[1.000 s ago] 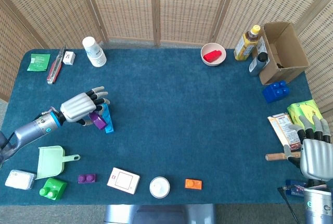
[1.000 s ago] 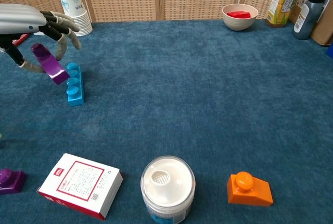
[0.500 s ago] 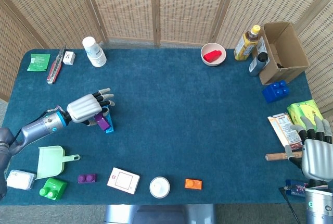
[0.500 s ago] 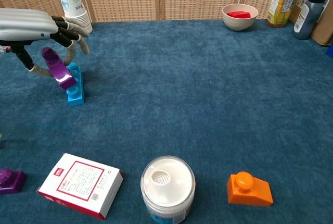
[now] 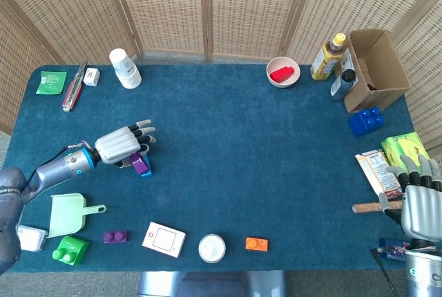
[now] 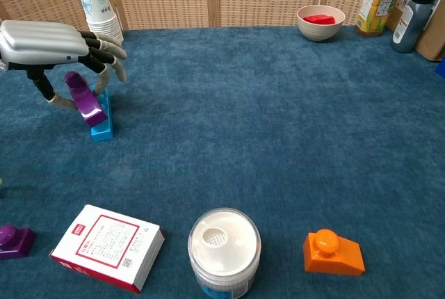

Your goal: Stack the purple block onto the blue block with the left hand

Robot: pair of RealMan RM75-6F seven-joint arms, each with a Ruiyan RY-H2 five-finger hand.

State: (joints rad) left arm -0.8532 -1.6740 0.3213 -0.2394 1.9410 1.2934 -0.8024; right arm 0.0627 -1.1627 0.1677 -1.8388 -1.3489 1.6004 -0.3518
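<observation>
We see our left hand (image 6: 52,45) holding the purple block (image 6: 85,99) beneath its palm, tilted, its lower end resting on the blue block (image 6: 103,124) just under our fingers. If we let go while it leans, we judge it may slide off or tip the blue block. Our right hand (image 5: 420,207) holds nothing, fingers apart.

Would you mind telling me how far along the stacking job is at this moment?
Done: the left hand has picked up the purple block. In hand: it holds the block tilted against the blue block, not seated. Left: level it, press it on and release.
</observation>
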